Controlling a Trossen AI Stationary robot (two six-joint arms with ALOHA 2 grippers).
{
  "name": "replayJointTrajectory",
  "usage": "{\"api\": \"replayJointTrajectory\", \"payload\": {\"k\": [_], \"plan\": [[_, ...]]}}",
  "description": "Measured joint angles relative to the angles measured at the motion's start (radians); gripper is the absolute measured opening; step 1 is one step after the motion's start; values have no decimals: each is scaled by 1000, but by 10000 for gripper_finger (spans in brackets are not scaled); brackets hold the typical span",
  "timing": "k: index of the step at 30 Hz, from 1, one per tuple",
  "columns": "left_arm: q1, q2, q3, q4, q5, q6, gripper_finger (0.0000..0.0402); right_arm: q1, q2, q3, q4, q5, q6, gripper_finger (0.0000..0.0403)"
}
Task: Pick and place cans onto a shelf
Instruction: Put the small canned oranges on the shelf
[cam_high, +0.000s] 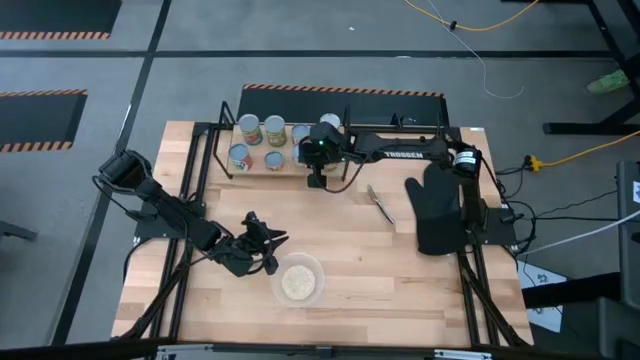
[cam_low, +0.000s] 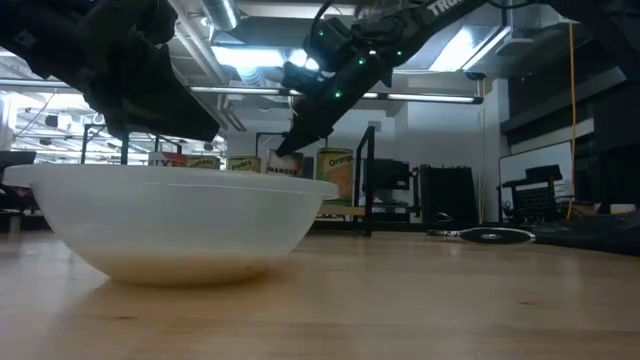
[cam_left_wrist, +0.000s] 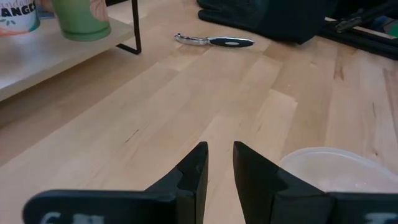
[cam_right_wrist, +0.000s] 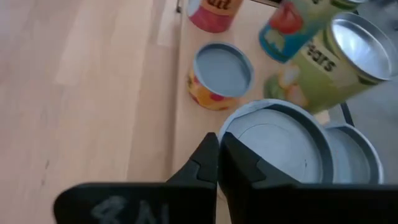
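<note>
Several cans (cam_high: 262, 140) stand upright on the low wooden shelf (cam_high: 255, 170) at the table's far side. In the right wrist view they show with grey and pale blue tops, among them an orange one (cam_right_wrist: 217, 78) and a green one (cam_right_wrist: 329, 56). My right gripper (cam_right_wrist: 217, 142) is shut and slants down over the shelf's right part (cam_high: 308, 152), its tips at the rim of a grey-topped can (cam_right_wrist: 273, 140). My left gripper (cam_left_wrist: 219, 148) is open by a narrow gap with nothing in it. It hangs low over the table beside the bowl (cam_high: 268, 248). My right gripper's shut fingertips (cam_right_wrist: 208, 152) stand at the near rim of the grey-topped can (cam_right_wrist: 233, 127), slanting down from the table's right side. I cannot tell whether they touch it. The can stands upright on the shelf.
A clear bowl of pale grain (cam_high: 298, 280) sits near the table's front, just right of my left gripper. A black oven mitt (cam_high: 435, 210) and a small metal utensil (cam_high: 380, 203) lie at the right. Bare wood lies between shelf and bowl.
</note>
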Motion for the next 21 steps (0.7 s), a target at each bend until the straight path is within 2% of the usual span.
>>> {"api": "replayJointTrajectory", "payload": {"k": [21], "plan": [[0,0,0,13,0,30,69,-17,62,-1,41,-46,0,10]]}}
